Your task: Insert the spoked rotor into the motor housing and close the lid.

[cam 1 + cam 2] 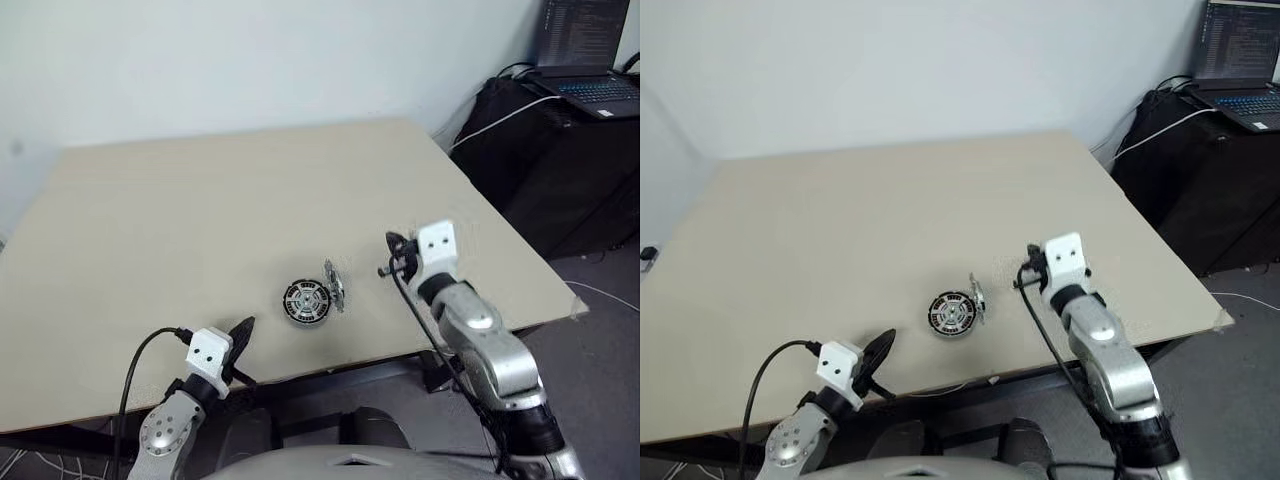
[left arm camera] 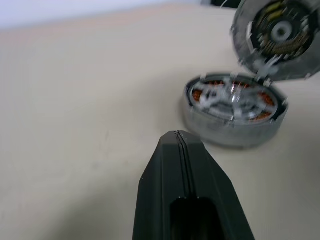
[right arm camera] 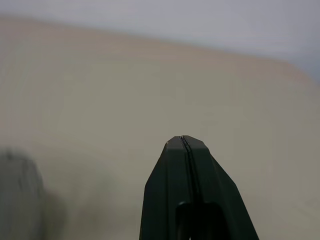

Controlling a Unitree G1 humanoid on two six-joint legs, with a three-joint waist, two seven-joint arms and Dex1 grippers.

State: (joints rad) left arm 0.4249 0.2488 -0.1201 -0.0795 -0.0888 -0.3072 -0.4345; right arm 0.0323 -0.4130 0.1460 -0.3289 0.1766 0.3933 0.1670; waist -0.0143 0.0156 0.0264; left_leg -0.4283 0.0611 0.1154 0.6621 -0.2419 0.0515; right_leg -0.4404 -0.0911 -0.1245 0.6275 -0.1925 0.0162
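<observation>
Beige surface (image 1: 200, 200): lid (image 1: 334, 285) leans on motor housing (image 1: 306, 303); both my pinched, empty grippers should nudge it flat.

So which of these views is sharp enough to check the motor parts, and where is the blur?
Left wrist view: the motor housing and the lid propped on edge behind it are soft but readable, windings visible. Right wrist view: only the shut fingers are crisp; the table is smeared. Left eye view: evenly lit, no glare, parts small.
</observation>
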